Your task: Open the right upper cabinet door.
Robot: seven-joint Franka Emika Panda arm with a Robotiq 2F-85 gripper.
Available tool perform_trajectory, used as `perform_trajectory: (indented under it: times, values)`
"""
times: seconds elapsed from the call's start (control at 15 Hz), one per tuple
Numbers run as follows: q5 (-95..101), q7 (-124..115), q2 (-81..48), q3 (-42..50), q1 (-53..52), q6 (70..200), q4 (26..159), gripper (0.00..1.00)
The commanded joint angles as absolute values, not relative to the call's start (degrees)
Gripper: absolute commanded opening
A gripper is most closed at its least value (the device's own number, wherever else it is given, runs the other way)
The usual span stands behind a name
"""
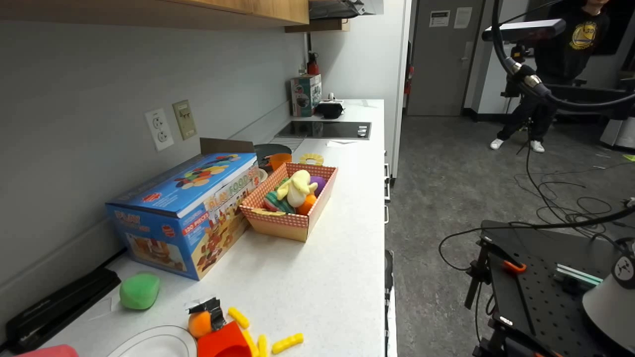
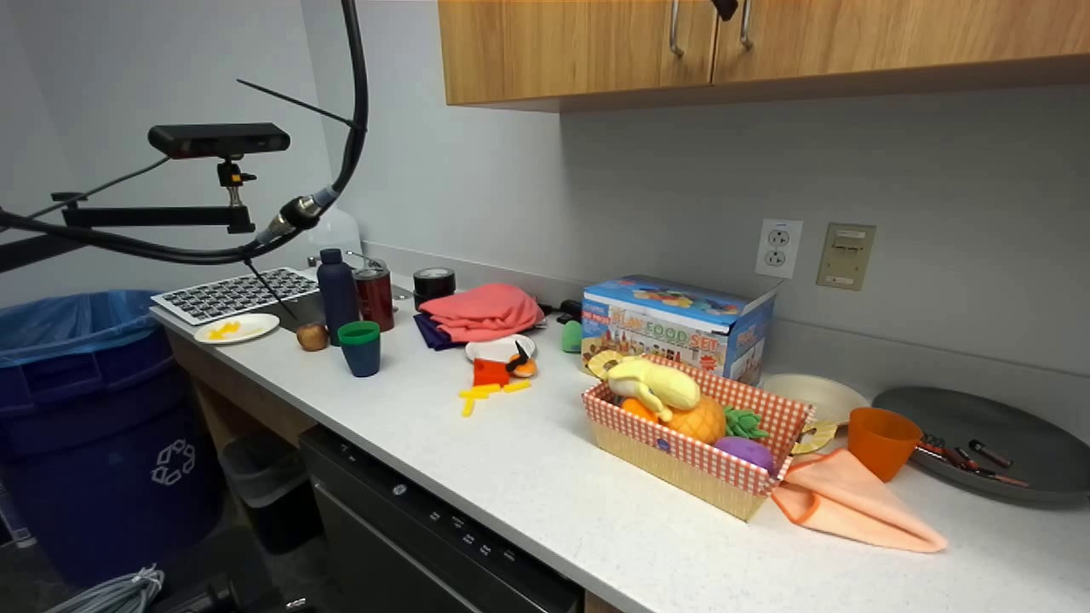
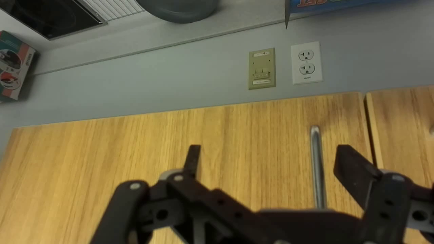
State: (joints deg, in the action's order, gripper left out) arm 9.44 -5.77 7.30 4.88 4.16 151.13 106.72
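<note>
The right upper cabinet door (image 3: 237,135) is a light-brown wood-grain panel that fills much of the upside-down wrist view. It looks closed, with a thin dark seam along its edge. A vertical metal handle (image 3: 317,162) is fixed near that seam; its far end disappears behind the gripper body. My gripper (image 3: 269,149) is open, its fingers spread wide either side of the handle, which sits much closer to the finger on the picture's right. Contact with the handle is not visible. In an exterior view the door (image 2: 903,38) is cut by the top edge, and a small black bit of the gripper shows between both handles.
The left door (image 2: 579,51) with its own handle (image 2: 675,30) adjoins the seam. Below are the white counter (image 2: 511,460), a blue play-food box (image 2: 673,328), a checked basket (image 2: 664,455) and an orange cup (image 2: 883,443). A thick black cable (image 2: 353,111) loops beside the arm.
</note>
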Motion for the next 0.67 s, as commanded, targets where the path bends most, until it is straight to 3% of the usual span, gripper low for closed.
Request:
perform_trajectory:
  times: [0.0, 0.6]
  values:
    - [9.08, -5.43, 7.24, 4.41, 4.71, 151.06, 106.60, 1.00]
    - [9.08, -5.43, 7.24, 4.27, 4.65, 151.06, 106.65, 1.00]
